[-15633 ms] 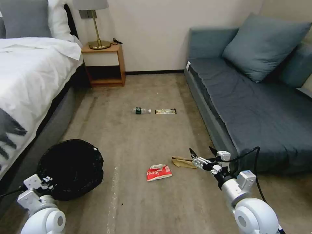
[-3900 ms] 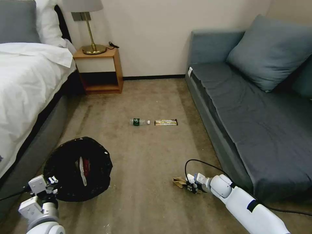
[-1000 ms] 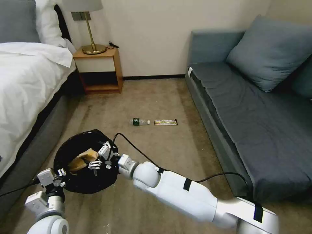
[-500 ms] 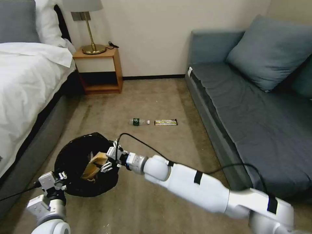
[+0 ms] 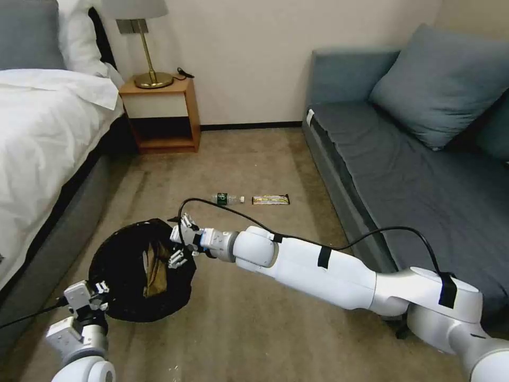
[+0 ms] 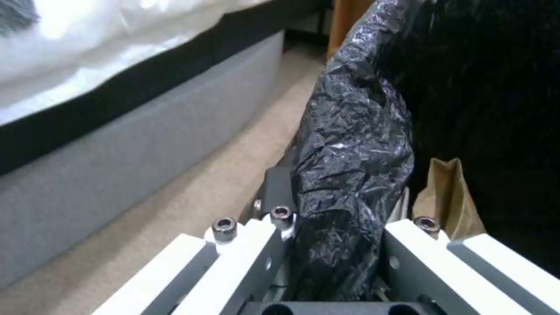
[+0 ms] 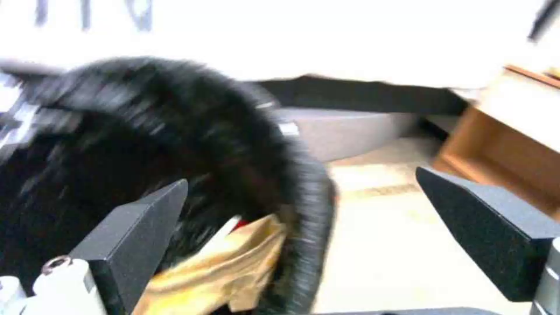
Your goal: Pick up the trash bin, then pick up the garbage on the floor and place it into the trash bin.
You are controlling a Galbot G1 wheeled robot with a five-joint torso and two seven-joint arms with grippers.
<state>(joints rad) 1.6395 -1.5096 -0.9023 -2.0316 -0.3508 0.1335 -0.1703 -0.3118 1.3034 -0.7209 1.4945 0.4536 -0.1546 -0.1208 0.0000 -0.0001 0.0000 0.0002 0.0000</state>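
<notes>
The left claw [image 5: 98,289] is clenched on the near rim of the trash bin [image 5: 114,313]; in the left wrist view the crinkled black liner [image 6: 350,175] is bunched between its jaws. That rim reads as the stiff part to hold. The liner itself looks thin and slick, likely to slide or tear if pulled alone.

Inside the bin lies the brown paper bag [image 5: 156,268]: light, soft, easily crushed, and it will flop. A bit of red beside it in the right wrist view may be the snack packet.

The right claw [image 5: 180,245] hovers at the bin's far rim, jaws spread and empty.

Beyond the bin, the small bottle [image 5: 228,199] should be light, smooth and prone to rolling, so grip it across the body. Just right of it, the flat, slippery-looking gold-black wrapper [image 5: 270,199] wants an edge pinch.

The floor is short beige carpet [image 5: 254,329], between a bed [image 5: 47,122] left of the bin and a sofa [image 5: 424,175] well to its right.
</notes>
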